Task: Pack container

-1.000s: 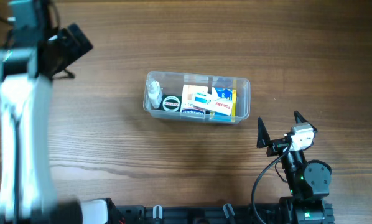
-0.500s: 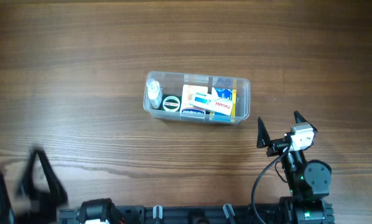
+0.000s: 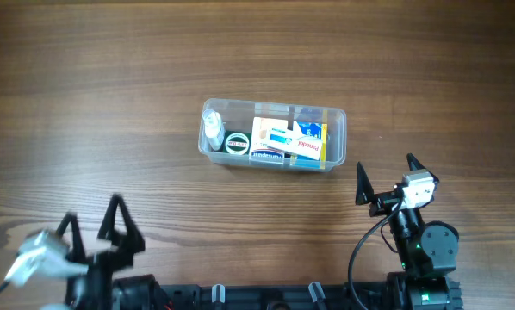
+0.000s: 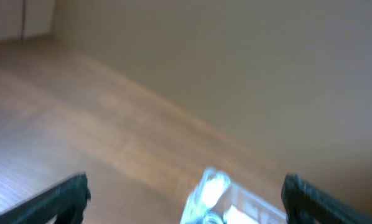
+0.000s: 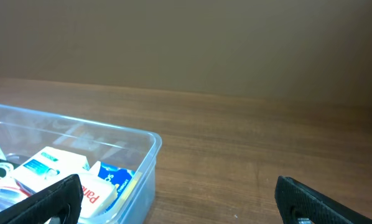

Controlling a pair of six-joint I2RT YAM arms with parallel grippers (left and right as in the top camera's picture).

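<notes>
Overhead: container (image 3: 240,116) sits mid-table and holds small boxes (image 3: 283,138) and a bottle (image 3: 212,129). Left gripper (image 3: 91,215) is well apart from it, on its near-left side, fingers spread, empty. Right gripper (image 3: 385,165) is near its right near corner, likewise spread and empty.

Left wrist: container ahead, blurred.

Right wrist: its right end wall ahead-left.

Judged light, thin stiff plastic, slick (contents loose); take it by a short-end rim.

Wooden table (image 3: 154,52); plain brown wall beyond.

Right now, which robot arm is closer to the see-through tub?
Right. The right fingers sit just past the container's right end, a bit toward the robot, not touching it. The left fingers are much farther off, near the table's front-left corner.
</notes>
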